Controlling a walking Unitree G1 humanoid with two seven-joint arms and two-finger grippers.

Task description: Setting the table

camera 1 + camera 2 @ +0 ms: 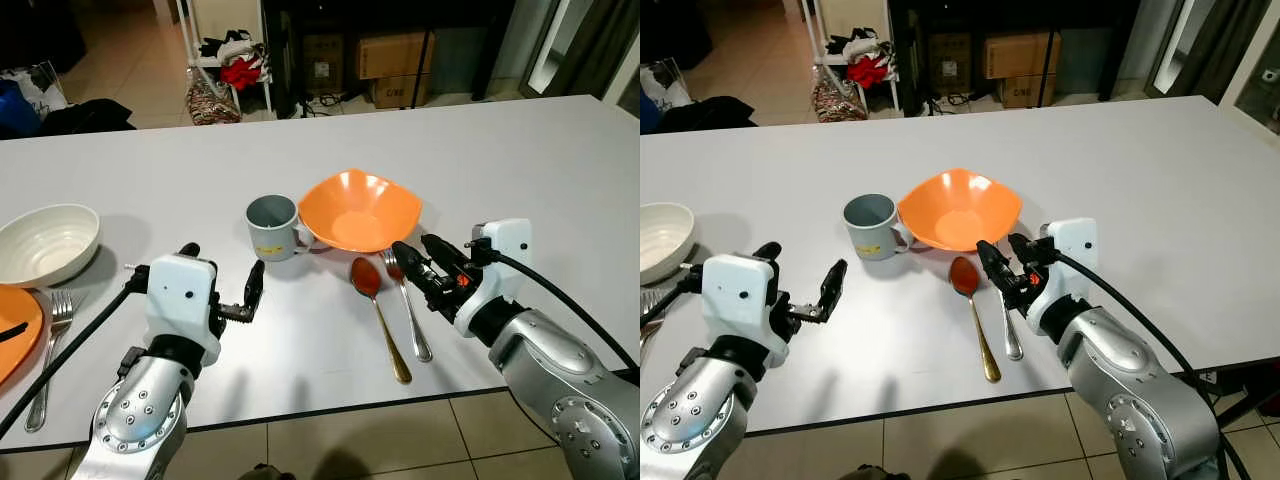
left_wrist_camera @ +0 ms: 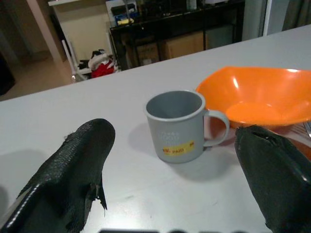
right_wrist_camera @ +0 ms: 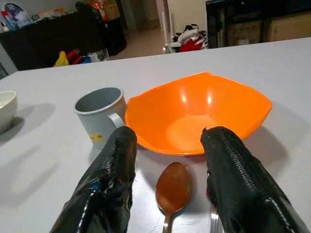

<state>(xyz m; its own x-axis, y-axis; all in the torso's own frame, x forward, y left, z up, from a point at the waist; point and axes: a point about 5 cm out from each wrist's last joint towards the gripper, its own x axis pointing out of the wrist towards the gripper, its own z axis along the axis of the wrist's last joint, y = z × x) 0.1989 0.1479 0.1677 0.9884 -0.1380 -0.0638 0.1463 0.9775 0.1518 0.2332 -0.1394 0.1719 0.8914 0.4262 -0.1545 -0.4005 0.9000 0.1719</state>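
Note:
On the white table (image 1: 560,170), a grey mug (image 1: 272,226) stands beside an orange bowl (image 1: 358,210). Just in front of the bowl lie a spoon (image 1: 378,300) with a reddish head and gold handle, and a silver fork (image 1: 410,310). My right gripper (image 1: 420,252) hovers open well above the table, pointing at the bowl. In the right wrist view the spoon (image 3: 173,188) lies between its fingers (image 3: 233,174). My left gripper (image 1: 222,270) is open, holds nothing, and sits a short way in front of the mug (image 2: 177,125).
At the far left stand a white bowl (image 1: 45,243), an orange plate (image 1: 12,335) and another fork (image 1: 50,355). The table's near edge runs just under both arms. Beyond the table are a rack with clothes (image 1: 232,60) and cardboard boxes (image 1: 395,55).

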